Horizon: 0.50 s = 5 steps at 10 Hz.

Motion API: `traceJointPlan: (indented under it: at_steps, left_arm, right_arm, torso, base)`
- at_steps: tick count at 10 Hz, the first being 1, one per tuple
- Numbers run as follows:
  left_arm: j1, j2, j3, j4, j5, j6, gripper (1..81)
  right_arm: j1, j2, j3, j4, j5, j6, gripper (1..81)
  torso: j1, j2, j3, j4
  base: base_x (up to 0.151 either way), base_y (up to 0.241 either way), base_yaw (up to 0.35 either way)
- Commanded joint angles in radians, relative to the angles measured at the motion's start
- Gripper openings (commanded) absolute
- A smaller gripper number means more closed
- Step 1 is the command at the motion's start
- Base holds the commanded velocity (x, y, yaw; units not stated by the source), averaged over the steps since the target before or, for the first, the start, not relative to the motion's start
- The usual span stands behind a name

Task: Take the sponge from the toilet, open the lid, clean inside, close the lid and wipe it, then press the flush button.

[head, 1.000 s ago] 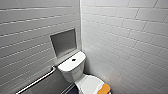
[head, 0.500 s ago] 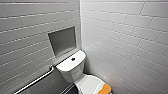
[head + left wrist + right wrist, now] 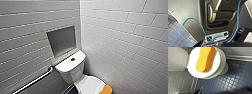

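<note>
The white toilet [image 3: 71, 67] stands in the corner of a tiled room, its tank against the wall. The dark round flush button [image 3: 72, 59] sits in the middle of the tank top. The lid [image 3: 87, 85] is down, and the orange-yellow sponge [image 3: 106, 89] lies on its front end. In the right wrist view the sponge [image 3: 205, 58] rests lengthwise on the closed lid [image 3: 217, 64], with the tank [image 3: 176, 58] beside it. My right gripper [image 3: 214, 92] hangs well above them, open and empty. My left gripper [image 3: 213, 45] is open near the robot's own body, holding nothing.
A metal grab bar [image 3: 35, 81] runs along the left wall beside the toilet. A grey recessed niche [image 3: 61, 40] sits in the wall above the tank. White tiled walls close in on both sides. The floor [image 3: 233, 80] is small dark blue tiles.
</note>
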Motion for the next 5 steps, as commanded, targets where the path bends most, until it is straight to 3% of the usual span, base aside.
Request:
traceJointPlan:
  at_steps: [1,2,5]
  left_arm:
    - [0.003,-0.008,0.007,0.000,0.067,0.001,81.1]
    - [0.005,-0.008,0.007,-0.002,0.067,0.001,81.1]
    - [0.006,-0.008,0.007,-0.003,0.067,0.000,81.1]
  right_arm:
    - [0.128,-0.048,0.015,0.023,-0.028,0.004,81.1]
    - [0.147,-0.043,0.011,0.026,-0.028,0.018,81.1]
    - [0.210,-0.005,-0.012,0.026,-0.031,0.042,81.1]
  torso:
    - [0.063,-0.097,0.002,0.000]
    - [0.079,-0.126,-0.022,0.000]
    - [0.139,-0.223,-0.041,0.000]
  base:
    - [0.000,0.000,0.000]
    - [0.000,0.000,0.000]
    - [0.000,0.000,0.000]
